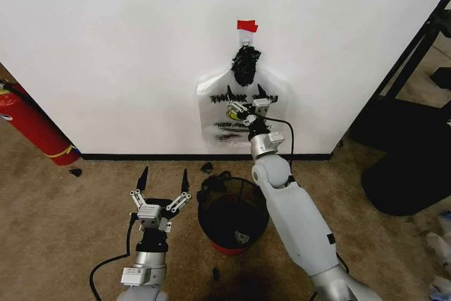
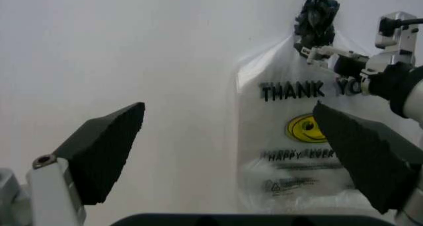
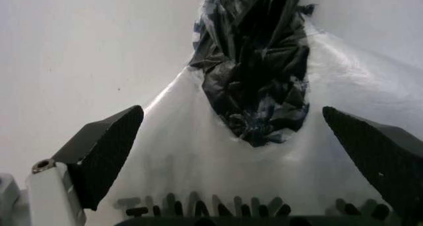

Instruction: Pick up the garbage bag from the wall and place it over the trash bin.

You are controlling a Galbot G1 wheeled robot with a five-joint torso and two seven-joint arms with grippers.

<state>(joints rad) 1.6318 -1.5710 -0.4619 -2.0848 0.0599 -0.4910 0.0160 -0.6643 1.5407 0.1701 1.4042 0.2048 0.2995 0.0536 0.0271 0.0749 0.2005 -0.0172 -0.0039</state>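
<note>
Light is even and fairly bright across the wall (image 1: 127, 47), which reads near-white with little shading. The garbage bag (image 1: 239, 107) throws only a faint shadow and shows soft sheen on its clear plastic. The carpet looks dimmer, and the trash bin (image 1: 232, 209) interior is dark. Both wrist views are soft, with near fingers (image 2: 106, 151) blurred and edges slightly hazy.

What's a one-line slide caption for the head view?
Right gripper open at the garbage bag hanging on the wall; left gripper open beside the trash bin.
</note>
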